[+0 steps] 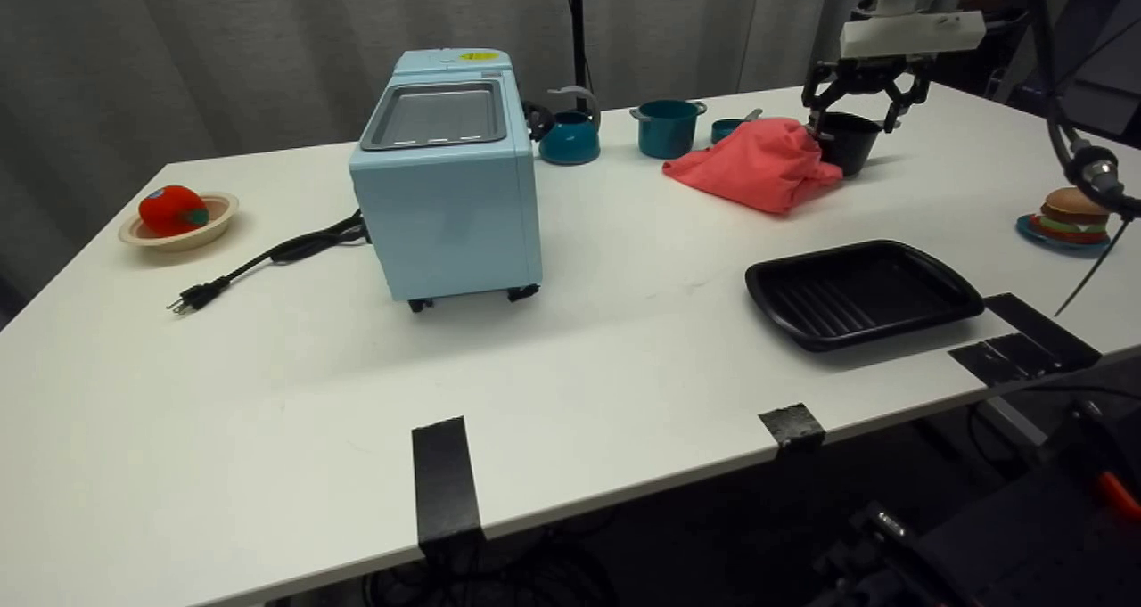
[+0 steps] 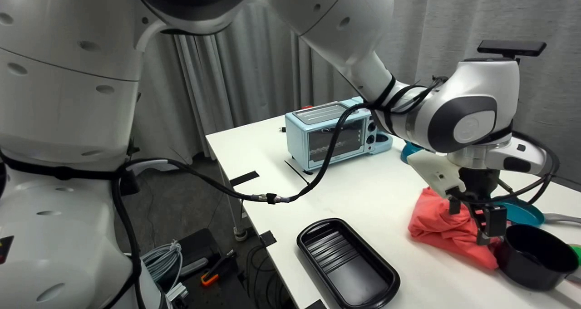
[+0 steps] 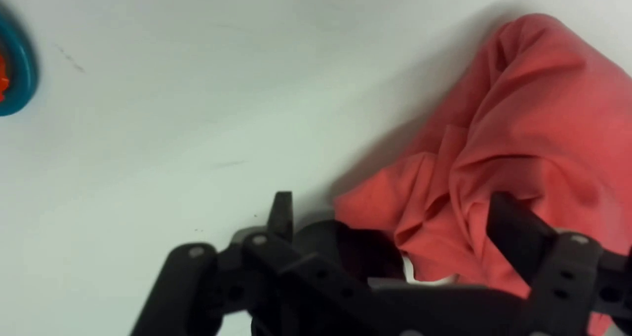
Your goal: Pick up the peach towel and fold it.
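"One crumpled peach towel (image 1: 758,168) lies on the counter (image 1: 615,348) beside the black pot (image 2: 522,269); my end effector (image 3: 392,210) hangs spread wide, holding nothing."

"Where will you grab?"

"A raised fold (image 3: 553,126); it looks light, soft and floppy, so I'd pinch deep."

Your white table (image 1: 624,384) has the peach towel (image 1: 758,163) bunched up beside a black pot (image 1: 849,148), plus a light-blue toaster oven (image 1: 455,219), black tray (image 1: 900,291), teal pot (image 1: 669,135), kettle (image 1: 570,142), beige bowl (image 1: 223,212), small blue plate (image 1: 1061,243) and some black tape (image 1: 446,482).
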Controlling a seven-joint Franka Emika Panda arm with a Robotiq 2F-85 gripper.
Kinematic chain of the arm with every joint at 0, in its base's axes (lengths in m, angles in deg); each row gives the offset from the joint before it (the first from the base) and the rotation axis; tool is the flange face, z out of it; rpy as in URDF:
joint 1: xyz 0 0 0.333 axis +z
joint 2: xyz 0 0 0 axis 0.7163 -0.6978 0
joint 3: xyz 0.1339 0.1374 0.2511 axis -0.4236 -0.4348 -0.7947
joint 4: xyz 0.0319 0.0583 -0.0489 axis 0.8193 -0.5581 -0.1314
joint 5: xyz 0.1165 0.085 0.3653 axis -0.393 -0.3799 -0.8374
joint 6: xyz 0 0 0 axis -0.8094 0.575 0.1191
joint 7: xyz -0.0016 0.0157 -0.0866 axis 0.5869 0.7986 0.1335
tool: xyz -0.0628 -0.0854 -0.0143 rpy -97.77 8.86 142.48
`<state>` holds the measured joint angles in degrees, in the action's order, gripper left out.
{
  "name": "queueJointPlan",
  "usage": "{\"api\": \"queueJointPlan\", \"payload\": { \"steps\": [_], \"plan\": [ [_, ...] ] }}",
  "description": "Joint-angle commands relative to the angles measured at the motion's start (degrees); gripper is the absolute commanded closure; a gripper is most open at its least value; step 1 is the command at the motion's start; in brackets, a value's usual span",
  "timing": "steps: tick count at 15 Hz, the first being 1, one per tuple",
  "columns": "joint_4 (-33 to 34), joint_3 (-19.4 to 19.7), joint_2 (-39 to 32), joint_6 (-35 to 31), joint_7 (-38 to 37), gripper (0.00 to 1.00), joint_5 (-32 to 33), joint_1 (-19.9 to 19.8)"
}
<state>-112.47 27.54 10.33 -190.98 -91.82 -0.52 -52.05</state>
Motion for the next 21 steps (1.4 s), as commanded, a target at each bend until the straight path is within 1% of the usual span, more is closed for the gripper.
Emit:
{"api": "queueJointPlan", "payload": {
  "steps": [1,5,10,13,14,17,21],
  "plan": [
    [-5.1,0.7,7.3,2.7,-0.9,0.00,3.5,1.1],
    [-10.5,0.6,15.3,0.6,-1.1,0.00,6.6,0.9],
    [-16.8,-0.5,25.6,-1.3,-1.2,0.00,9.1,-0.3],
    [-21.2,-1.2,31.5,-4.0,0.4,0.00,7.9,-1.4],
    [-16.0,-1.6,25.9,-1.6,0.2,0.00,7.3,-1.6],
    [-19.2,-2.0,29.6,-2.7,0.3,0.00,7.1,-2.1],
    [-19.8,-2.1,29.9,-2.9,0.4,0.00,7.1,-2.1]
  ]
}}
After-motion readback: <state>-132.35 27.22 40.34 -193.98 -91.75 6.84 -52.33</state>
